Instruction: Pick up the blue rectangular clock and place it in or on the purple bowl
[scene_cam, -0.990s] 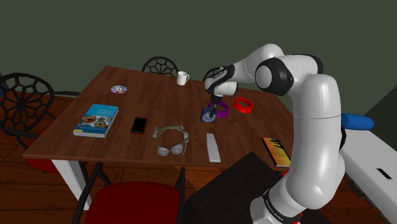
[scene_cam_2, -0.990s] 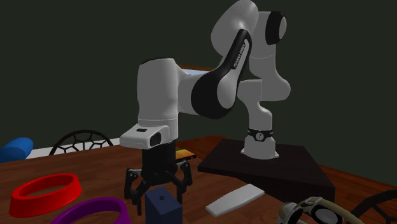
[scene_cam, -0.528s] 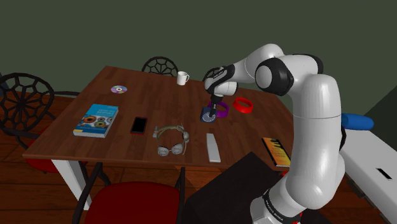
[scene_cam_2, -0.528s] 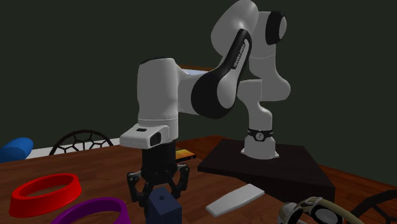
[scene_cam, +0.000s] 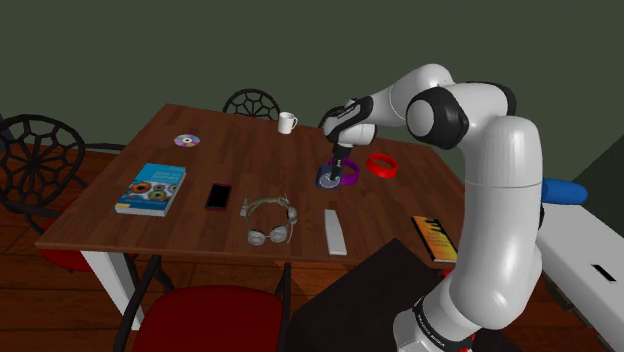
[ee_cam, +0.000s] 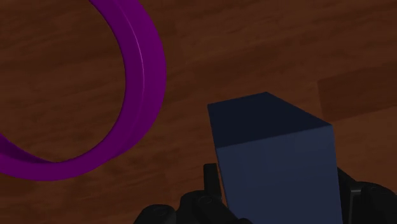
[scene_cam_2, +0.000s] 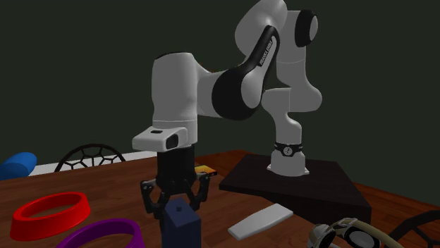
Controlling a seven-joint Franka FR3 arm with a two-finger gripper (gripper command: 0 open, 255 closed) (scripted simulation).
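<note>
Grasp stage of the pick-and-place, judged complete or nearly so. Gripper (scene_cam_2: 175, 205) points straight down over the wooden table (scene_cam_2: 113, 182), its two black fingers (ee_cam: 210, 183) closed against opposite side faces of the dark blue box-shaped clock (scene_cam_2: 181, 228). The wrist view shows one finger pressed to each flank with no gap, so the clock is taken as clamped. Clock stands upright beneath the hand, just beside the purple bowl (ee_cam: 144, 71), which lies to the second exterior view's left of it, with bare wood between the two. A red bowl (scene_cam_2: 51, 210) sits just beside the purple one, on the side away from the clock. Whether the clock's base has cleared the tabletop cannot be told, since its lower edge falls outside the second exterior view. Next move, as a judgement: raise the clock until its base can pass above the bowl's rim, carry it sideways a short way until it hangs over the open centre of the ring, then lower it and part the fingers. The clock's tall, narrow shape suggests it may tip if it lands on the rim, so centring before release matters. Grey flat bar (scene_cam_2: 260, 220) and headphones (scene_cam_2: 345, 234), on the clock's other side, lie off the likely path.
</note>
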